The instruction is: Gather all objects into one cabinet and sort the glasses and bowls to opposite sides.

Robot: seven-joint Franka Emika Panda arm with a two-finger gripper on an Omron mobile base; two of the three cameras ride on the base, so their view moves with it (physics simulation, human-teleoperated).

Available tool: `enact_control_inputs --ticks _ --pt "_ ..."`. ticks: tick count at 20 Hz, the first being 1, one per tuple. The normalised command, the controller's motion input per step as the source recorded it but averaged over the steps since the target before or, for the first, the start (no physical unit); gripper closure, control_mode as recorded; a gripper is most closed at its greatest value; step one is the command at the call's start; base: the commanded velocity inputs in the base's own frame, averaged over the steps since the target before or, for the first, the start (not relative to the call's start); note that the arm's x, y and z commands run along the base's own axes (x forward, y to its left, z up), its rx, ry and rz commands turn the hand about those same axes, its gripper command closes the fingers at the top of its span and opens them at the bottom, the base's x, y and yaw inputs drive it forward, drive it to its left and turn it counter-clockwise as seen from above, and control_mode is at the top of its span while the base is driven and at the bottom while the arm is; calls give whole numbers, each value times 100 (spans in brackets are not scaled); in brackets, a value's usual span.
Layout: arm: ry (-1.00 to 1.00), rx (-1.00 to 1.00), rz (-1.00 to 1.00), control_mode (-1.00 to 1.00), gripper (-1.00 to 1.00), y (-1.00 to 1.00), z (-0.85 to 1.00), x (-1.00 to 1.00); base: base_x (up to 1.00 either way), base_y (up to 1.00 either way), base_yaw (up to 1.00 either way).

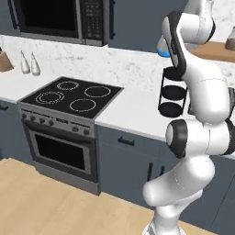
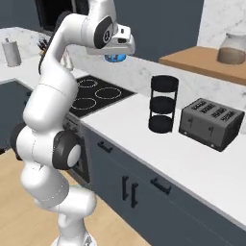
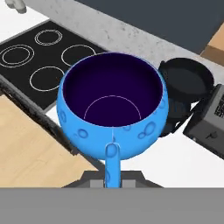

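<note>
Bright-blue cup [image 3: 113,111] is the piece in play: it hangs in the air above the white counter [image 2: 158,149], carried by the gripper [image 3: 112,173], whose fingers are pinched together on the cup's handle at the 6 o'clock edge of the hand view, mouth up and dark inside showing. In the right base view the cup [image 2: 115,58] peeks out just under the white hand, high over the counter's back edge, with the black stove top [image 2: 93,96] at about 8 o'clock of it and the black three-tier rack [image 2: 162,104] at about 4 o'clock, well apart. My reading is that the step in hand is the carry toward the dark slate-blue cabinet [image 2: 158,24] on the wall behind. To do it well, keep the cup level so the thin handle does not twist in the pinch, and lift clear of the rack and the toaster [image 2: 210,122] rather than sweeping across them. Approach the cabinet opening squarely, bring the cup in over the shelf on the side meant for glasses, lower until its base sits, and only then release.
</note>
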Motion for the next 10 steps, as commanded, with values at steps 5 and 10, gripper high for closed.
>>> enact_control_inputs --ticks 5,10 --pt "0 0 0 100 100 0 0 0 0 37 64" --pt "0 0 0 100 100 0 0 0 0 42 64"
